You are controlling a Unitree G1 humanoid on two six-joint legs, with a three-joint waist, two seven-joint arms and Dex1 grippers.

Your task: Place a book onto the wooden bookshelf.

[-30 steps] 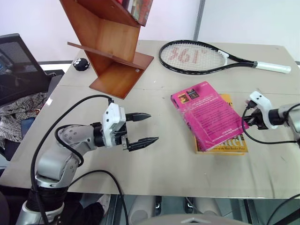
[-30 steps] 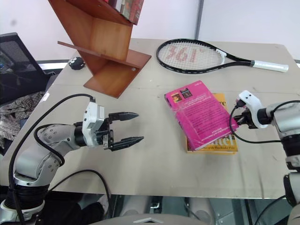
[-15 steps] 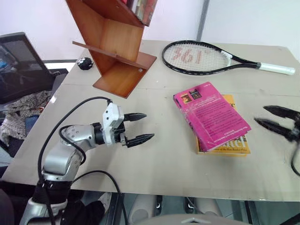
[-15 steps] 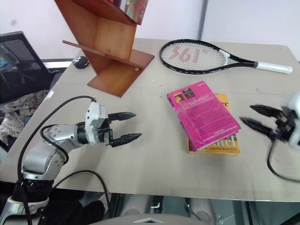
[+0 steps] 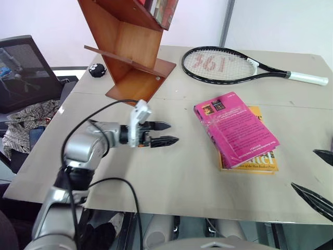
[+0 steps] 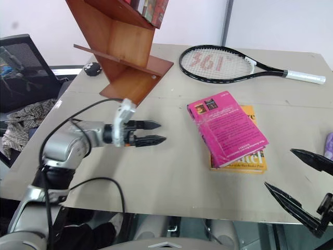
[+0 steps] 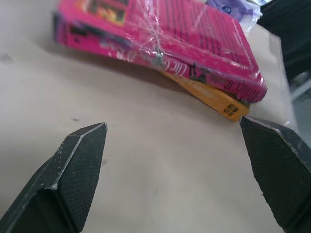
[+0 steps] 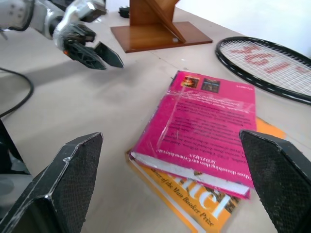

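Book (image 5: 235,128) atop another book (image 5: 260,159) (bookshelf (image 5: 130,49) behind-left)

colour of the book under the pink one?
Yellow-orange: the lower book, under the pink book, clearest in the right wrist view.

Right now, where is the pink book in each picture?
Left eye view: the pink book right of centre, on the yellow book.
Right eye view: right of centre.
Left wrist view: along the top.
Right wrist view: in the middle.
Shared landmark: the yellow book underneath.
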